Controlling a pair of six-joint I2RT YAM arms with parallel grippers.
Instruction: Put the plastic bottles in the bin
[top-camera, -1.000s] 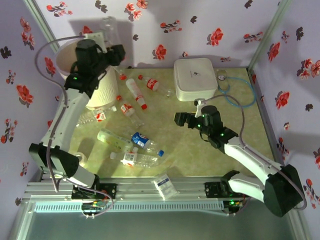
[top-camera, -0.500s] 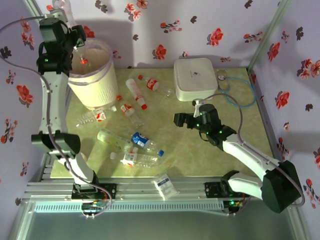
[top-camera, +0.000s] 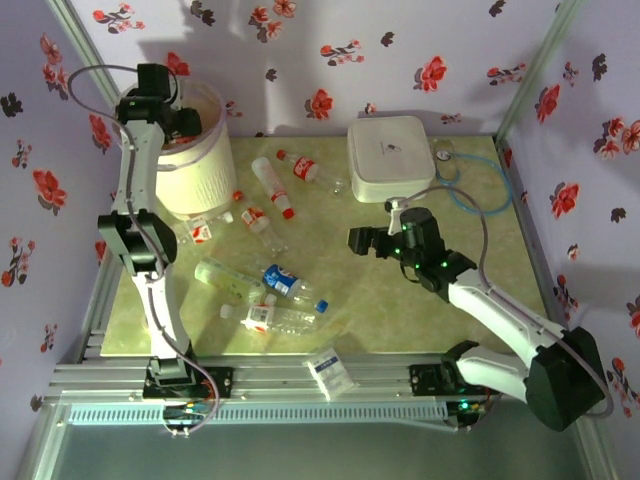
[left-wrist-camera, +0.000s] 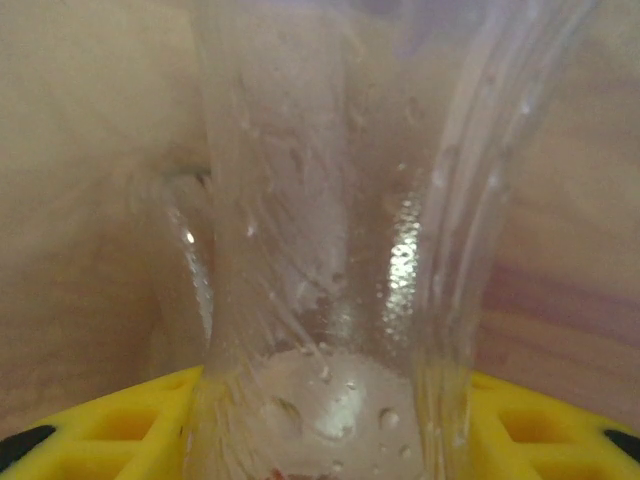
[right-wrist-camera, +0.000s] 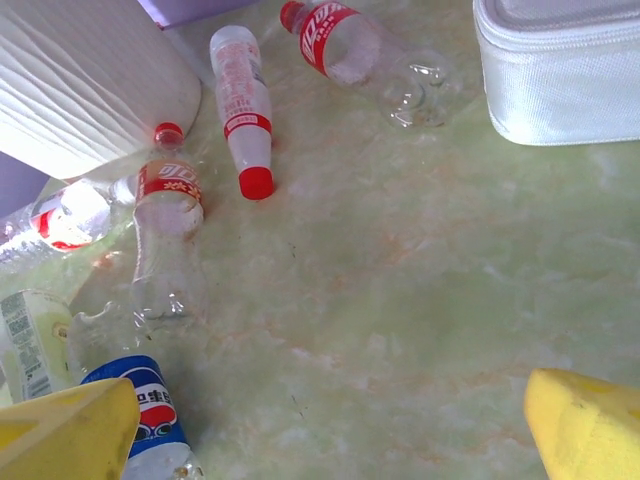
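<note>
From overhead, found the left gripper (top-camera: 180, 118) hung over the mouth of the bin (top-camera: 205, 175), and spotted the right gripper (top-camera: 358, 240) mid-table, with loose plastic bottles (top-camera: 270, 180) well off to its left. At the left wrist, saw yellow fingers (left-wrist-camera: 120, 425) clamped on a clear bottle (left-wrist-camera: 330, 230), long axis running away from the camera, cream bin wall behind. At the right wrist, noted jaws wide apart, holding nothing; judged the red-capped bottle (right-wrist-camera: 243, 110) ahead-left, lying lengthwise, cap nearest.
</note>
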